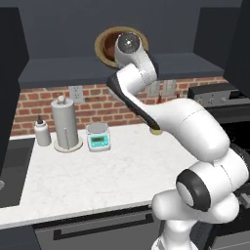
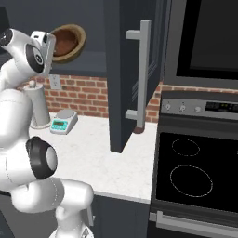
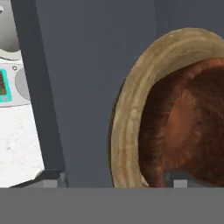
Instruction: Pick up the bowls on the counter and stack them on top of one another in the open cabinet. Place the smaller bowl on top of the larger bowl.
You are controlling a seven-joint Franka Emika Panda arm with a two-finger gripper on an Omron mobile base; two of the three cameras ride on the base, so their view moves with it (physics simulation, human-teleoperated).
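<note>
1 large bowl, stiff, light, slick wood, tilts at the open cabinet; my jaws are open around its thick rim.

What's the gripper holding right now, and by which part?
Nothing; the larger bowl is tipped on edge up at the open cabinet. The gripper is open around its rim; one fingertip shows inside the bowl, contact itself unclear.

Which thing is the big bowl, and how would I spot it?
Look up at the open cabinet above the white counter. The larger bowl is tipped on its side there at the robot's hand. It is round and tan-rimmed with a reddish-brown inside, unlike the grey cabinet walls.
</note>
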